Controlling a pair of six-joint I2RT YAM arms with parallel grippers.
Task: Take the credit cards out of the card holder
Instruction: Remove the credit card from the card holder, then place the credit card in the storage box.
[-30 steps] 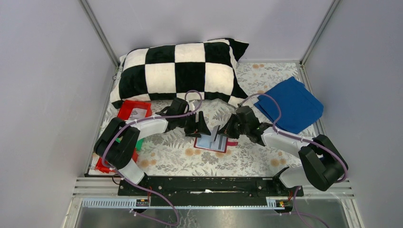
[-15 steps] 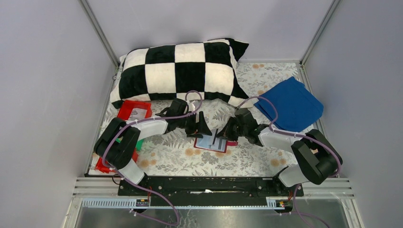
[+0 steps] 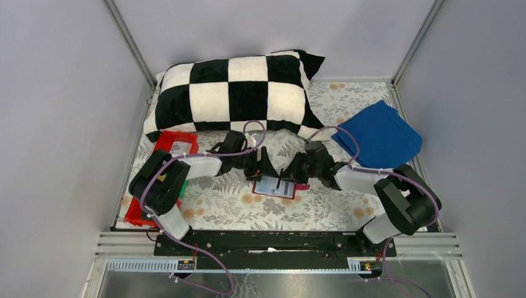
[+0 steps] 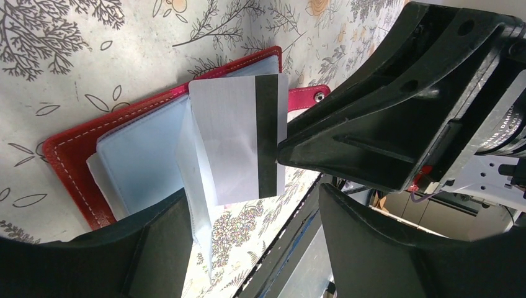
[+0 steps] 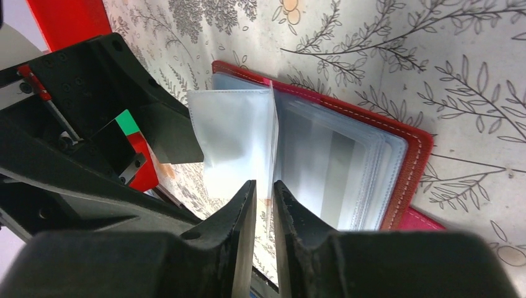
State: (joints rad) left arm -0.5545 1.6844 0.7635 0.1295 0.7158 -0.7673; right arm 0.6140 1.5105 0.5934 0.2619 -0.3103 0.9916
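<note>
R gripper (image 5: 263,186) shifted inward, narrow gap round grey striped card (image 4: 236,136); L gripper (image 4: 251,195) wide.

Left arm (image 3: 198,166) jaws wide; right arm (image 3: 356,180) jaws narrowly parted.

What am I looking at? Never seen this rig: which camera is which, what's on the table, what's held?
Two robot arms, bolted at the table's near edge, each ending in two-finger jaws. The wide picture looks from above and behind: left arm, right arm. The other two come from a camera on each wrist; the black shapes at the bottom edge are that arm's own jaws, the one from the side is the other arm's. On the table lie a checked pillow, a blue cloth, a red tray and, between the arms, an open red card holder. The left jaws stand open, empty. The right jaws sit nearly closed around the edge of a pale striped card; whether they pinch it is unclear.
</note>
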